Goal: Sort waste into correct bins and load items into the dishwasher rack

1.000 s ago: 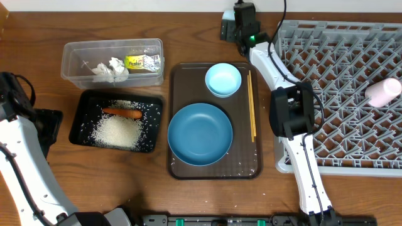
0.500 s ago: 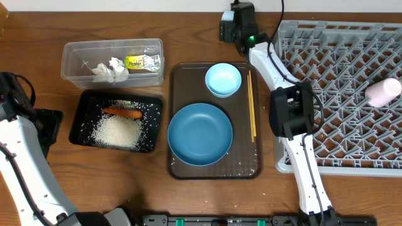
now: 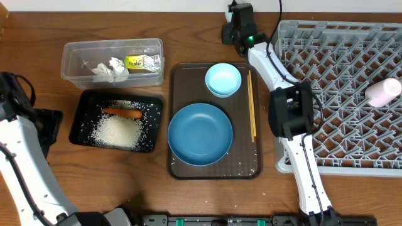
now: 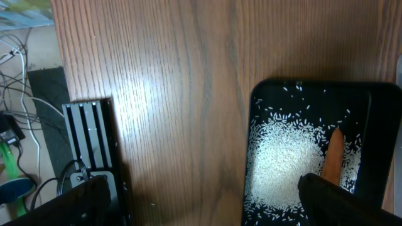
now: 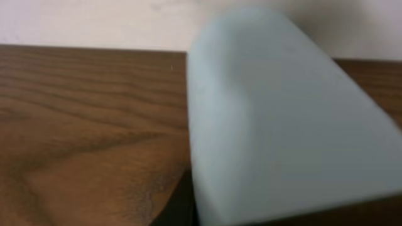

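My right gripper (image 3: 239, 26) is at the table's far edge, left of the grey dishwasher rack (image 3: 339, 119). It is shut on the light-blue cup (image 5: 276, 119), which fills the right wrist view; the overhead view hides this cup under the gripper. A white-pinkish cup (image 3: 383, 91) lies in the rack. The blue dish (image 3: 200, 134), small bowl (image 3: 223, 80) and chopsticks (image 3: 252, 107) rest on the brown tray (image 3: 182, 171). The clear box (image 3: 74, 59) holds the tissue (image 3: 110, 68) and wrapper (image 3: 141, 62). Rice (image 3: 116, 132) and the carrot (image 3: 122, 113) lie in the black tray (image 3: 83, 103). My left gripper (image 4: 207, 210) hangs open at the black tray's (image 4: 377, 100) left edge.
A few stray rice grains dot the brown tray's near end (image 3: 232, 166). Cables and a black ribbed block (image 4: 94, 141) lie past the table's left edge in the left wrist view. My right arm (image 3: 292, 113) crosses the rack's left side.
My right gripper has closed from open to shut on the light-blue cup and shifted slightly at the far edge. The left arm and everything else are still.
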`<state>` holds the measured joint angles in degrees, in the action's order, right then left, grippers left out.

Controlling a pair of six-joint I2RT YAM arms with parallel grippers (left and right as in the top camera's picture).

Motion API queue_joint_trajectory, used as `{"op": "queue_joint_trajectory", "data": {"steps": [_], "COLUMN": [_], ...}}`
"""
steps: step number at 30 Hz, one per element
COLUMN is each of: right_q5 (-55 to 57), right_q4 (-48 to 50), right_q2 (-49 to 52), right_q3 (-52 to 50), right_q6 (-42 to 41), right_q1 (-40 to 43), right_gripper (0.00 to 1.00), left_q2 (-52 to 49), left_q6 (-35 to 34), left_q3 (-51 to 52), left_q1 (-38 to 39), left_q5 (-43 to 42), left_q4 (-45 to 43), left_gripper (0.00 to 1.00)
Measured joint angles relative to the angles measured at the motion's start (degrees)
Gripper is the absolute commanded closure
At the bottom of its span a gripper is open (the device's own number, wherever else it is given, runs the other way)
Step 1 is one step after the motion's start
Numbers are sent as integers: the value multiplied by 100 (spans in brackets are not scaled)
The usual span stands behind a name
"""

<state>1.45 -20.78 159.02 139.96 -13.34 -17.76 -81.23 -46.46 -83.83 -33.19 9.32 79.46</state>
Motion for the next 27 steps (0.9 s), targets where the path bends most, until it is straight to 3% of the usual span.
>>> {"op": "queue_joint_trajectory", "data": {"steps": [9,15,21,27], "right_q5": [-15,-181,-1021,-2564], "right_q4": [-820,-1596,-2542,-3659], "right_q2": [-560,-1639,-3053,-3427], "right_q3": [11,7,37,118], "right_q6": [-11,-28,-173,-280], "right_q1": [59,352,1167,2406], "right_gripper": [99,99,99,99], "left_q2": [0,0,0,0], "left_q6": [2,2,0,0], "left_q3": [0,0,0,0], "left_q1": [0,0,0,0], "left_q5": [0,0,0,0], "left_q4": [0,-2,0,-2], "left_gripper": [2,2,2,2]}}
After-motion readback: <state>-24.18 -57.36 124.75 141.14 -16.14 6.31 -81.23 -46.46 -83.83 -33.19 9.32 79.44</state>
